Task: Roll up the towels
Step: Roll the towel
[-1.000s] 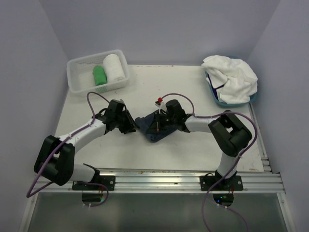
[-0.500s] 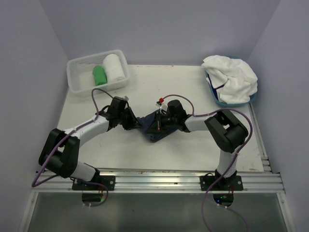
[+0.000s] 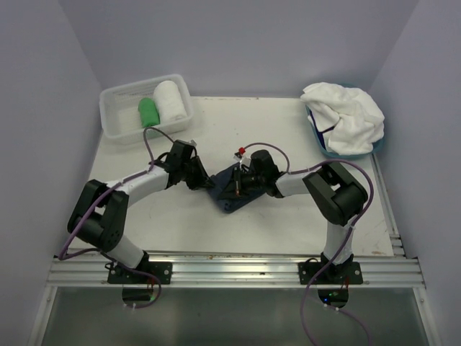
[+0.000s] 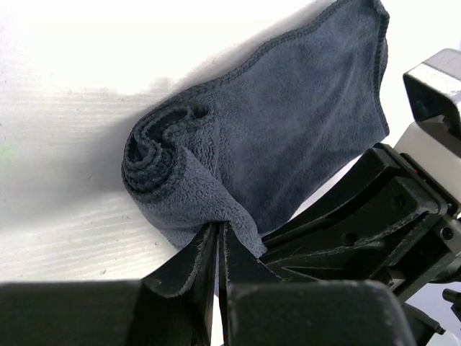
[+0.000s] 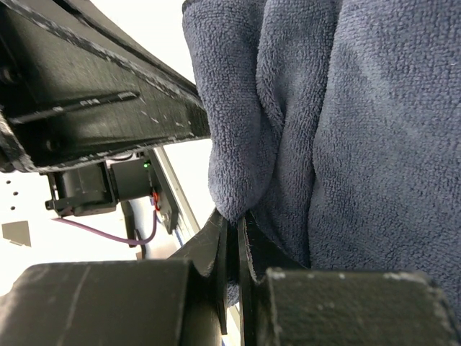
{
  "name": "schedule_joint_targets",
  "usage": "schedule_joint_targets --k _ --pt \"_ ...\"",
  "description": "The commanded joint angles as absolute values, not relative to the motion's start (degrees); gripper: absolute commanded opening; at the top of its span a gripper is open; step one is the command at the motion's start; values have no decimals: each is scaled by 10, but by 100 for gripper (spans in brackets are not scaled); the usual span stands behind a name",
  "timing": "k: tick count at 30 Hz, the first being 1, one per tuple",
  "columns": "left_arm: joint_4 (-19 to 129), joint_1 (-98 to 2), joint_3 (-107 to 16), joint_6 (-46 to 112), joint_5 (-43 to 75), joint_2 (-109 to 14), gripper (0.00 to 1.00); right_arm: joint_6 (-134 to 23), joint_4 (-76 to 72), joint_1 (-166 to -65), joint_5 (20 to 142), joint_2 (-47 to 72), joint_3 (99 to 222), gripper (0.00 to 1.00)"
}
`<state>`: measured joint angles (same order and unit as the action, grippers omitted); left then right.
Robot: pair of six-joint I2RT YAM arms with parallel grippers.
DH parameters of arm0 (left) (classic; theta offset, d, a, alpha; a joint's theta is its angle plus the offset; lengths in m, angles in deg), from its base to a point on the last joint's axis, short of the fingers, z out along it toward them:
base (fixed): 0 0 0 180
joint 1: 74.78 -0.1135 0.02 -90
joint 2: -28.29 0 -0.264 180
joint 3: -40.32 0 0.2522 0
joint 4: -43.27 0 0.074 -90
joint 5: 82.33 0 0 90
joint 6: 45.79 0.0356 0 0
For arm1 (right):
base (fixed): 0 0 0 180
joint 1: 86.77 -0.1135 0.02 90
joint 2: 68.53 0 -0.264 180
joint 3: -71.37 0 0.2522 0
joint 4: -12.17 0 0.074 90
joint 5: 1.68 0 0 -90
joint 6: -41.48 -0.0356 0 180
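Centrally, the small dark navy fabric towel [image 3: 229, 200] lies on the white table [image 3: 288, 216], just below the middle of the top view, between the two wrists. In the left wrist view, one end of the towel [image 4: 302, 130] is curled into a loose spiral at centre left of the frame, and the rest spreads flat toward the upper right. The left gripper [image 3: 208, 184] reaches it from the left; its black fingers [image 4: 194, 263] meet at lower centre of the wrist view, closed on a fold of the towel's near edge. The right gripper [image 3: 234, 187] reaches it from the right; in the right wrist view its fingers [image 5: 220, 245] stand pressed together at lower centre, with a hanging fold of the towel [image 5: 360, 130] nipped between them. The two grippers are near each other over the cloth. At upper left of the top view stands a clear white plastic basket [image 3: 115, 97], which holds a rolled bright green towel [image 3: 148, 112] beside a rolled white terry towel [image 3: 169, 99], the two touching. At upper right a light blue plastic tub [image 3: 325, 150] carries a heap of big white terry towels [image 3: 344, 115] that spills over its rim. Purple cables [image 3: 151, 140] loop along both arms.
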<state>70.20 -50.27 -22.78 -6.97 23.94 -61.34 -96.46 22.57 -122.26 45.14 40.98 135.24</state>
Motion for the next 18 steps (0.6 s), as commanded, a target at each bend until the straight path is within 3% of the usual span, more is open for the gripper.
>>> schedule_joint_targets --k 1,13,14,16,18 --pt "691 -504 -269 -43 215 -621 7 -954 225 -1218 432 405 1344 0" --pt "688 -505 -317 -15 208 -733 4 -925 164 -1216 483 387 1344 1" --pt "688 -505 -314 -14 208 -742 4 -915 155 -1216 493 381 1344 20" --pt "688 -504 -308 -14 209 -746 4 -900 120 -1217 522 358 1343 47" --pt "687 -505 -302 -14 209 -750 4 -882 78 -1218 553 314 1336 53"
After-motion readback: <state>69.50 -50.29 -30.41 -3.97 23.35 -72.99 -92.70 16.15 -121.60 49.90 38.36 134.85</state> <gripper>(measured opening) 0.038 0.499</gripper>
